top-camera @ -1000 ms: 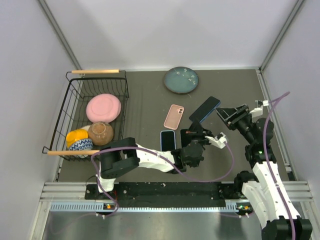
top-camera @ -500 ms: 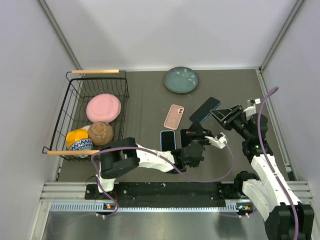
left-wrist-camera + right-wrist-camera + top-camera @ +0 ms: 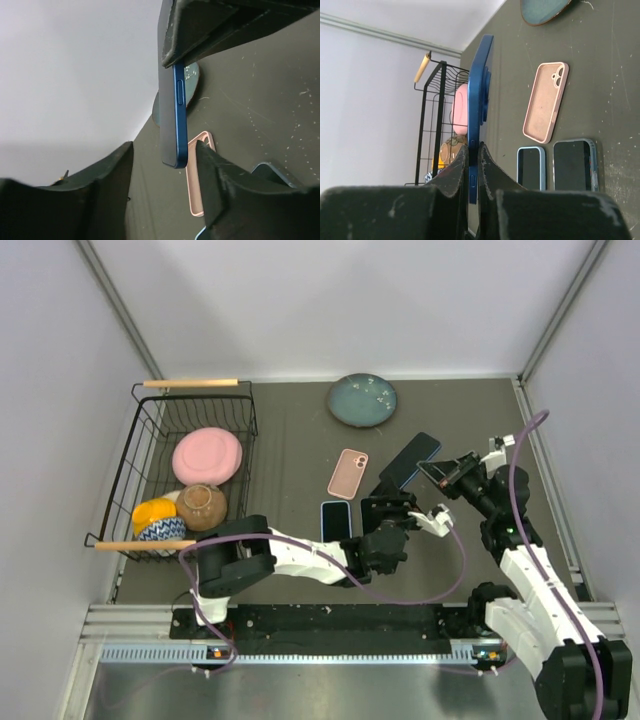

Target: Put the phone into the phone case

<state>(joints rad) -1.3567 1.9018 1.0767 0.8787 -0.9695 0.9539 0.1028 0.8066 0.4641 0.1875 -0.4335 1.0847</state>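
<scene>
A blue phone (image 3: 410, 462) hangs tilted in the air above the table's middle. My right gripper (image 3: 437, 472) is shut on its right end; in the right wrist view the fingertips (image 3: 474, 155) pinch the phone (image 3: 479, 100) edge-on. My left gripper (image 3: 165, 170) is open, its fingers standing either side of the phone's (image 3: 179, 115) lower end without touching it. An empty pink phone case (image 3: 348, 473) lies open side up on the table just left of the phone, also seen as the pink case (image 3: 546, 101). A light-blue case (image 3: 336, 519) lies nearer me.
A dark phone in a bluish case (image 3: 574, 165) lies beside the light-blue case (image 3: 530, 168). A teal plate (image 3: 362, 400) sits at the back. A black wire basket (image 3: 140, 480) on the left holds a pink plate (image 3: 208, 455) and bowls.
My right gripper has moved in and shut on the phone's right end. My left gripper, which was shut on the phone, has opened and let go.
</scene>
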